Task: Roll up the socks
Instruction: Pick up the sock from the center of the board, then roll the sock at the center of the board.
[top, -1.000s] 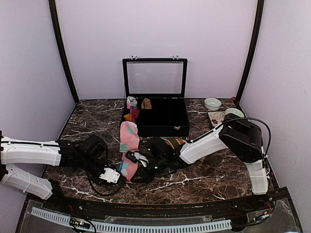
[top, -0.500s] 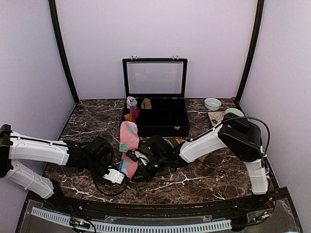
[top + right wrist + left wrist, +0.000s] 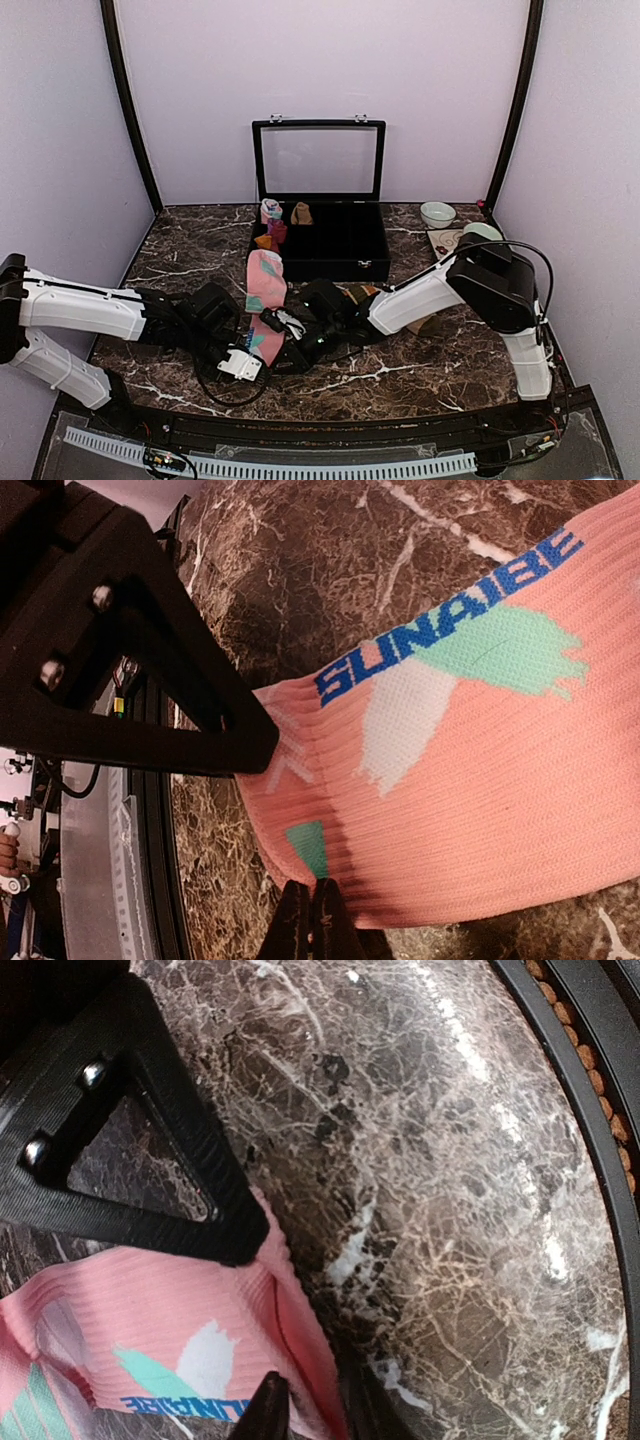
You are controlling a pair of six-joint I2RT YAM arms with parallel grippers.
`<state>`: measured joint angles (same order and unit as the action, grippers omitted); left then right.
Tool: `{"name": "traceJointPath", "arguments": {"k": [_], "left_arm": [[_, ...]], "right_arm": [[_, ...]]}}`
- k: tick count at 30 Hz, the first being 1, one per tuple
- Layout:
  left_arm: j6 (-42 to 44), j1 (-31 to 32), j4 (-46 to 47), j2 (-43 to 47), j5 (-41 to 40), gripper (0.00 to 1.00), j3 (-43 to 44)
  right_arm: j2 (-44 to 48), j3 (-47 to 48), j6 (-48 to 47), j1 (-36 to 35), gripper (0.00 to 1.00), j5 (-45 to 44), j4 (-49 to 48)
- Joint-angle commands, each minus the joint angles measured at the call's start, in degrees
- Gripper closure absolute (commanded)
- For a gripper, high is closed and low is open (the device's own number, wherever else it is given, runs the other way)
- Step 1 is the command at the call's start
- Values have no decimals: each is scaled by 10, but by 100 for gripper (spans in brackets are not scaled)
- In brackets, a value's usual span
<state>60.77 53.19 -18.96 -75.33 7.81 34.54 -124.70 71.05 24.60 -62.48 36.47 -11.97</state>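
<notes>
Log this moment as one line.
left hand: slightly open around pink sock edge | right hand: shut on same edge | striped sock: not held

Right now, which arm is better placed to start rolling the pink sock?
Right. The right gripper is shut on the pink sock at its near edge; the left gripper sits at that edge, its hold unclear.
</notes>
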Motion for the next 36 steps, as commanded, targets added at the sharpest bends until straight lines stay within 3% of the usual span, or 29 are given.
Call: {"name": "traceJointPath", "arguments": {"k": [1,5,8,13,16,18,25,29,30,31,33,36], "left_arm": [[-14,5,6,-14,-11,83,16],[-8,5,26,7,-26,91,-10],[-21,5,30,19,-25,100,-19],[-42,-6,29,21,-14,100,-34],[-56,-23,-1,21,16,100,-24],[-67,-27,-32,19,39,100,-12],[-104,-45,-77,21,95,100,11],[-142,-53,-96,30,120,100,24],[-148,-54,-106,30,126,100,26],[-154,-55,-112,28,130,100,27],[-162,-58,-120,19,135,100,26],[-169,-67,-116,10,141,100,25]], "right_arm": [[-30,8,12,3,100,-15,20],[-26,0,15,2,99,-25,10],[-19,-5,13,2,93,-34,7],[13,-32,0,2,69,-65,-13],[63,-96,-22,2,56,-91,-76],[98,-149,-26,2,49,-122,-122],[203,-217,-67,2,47,-318,-133],[242,-245,-82,2,30,-367,-181],[247,-250,-81,2,20,-376,-192],[251,-253,-80,1,3,-388,-203],[259,-264,-70,1,0,-402,-229],[271,-283,-7,0,0,-544,-252]]}}
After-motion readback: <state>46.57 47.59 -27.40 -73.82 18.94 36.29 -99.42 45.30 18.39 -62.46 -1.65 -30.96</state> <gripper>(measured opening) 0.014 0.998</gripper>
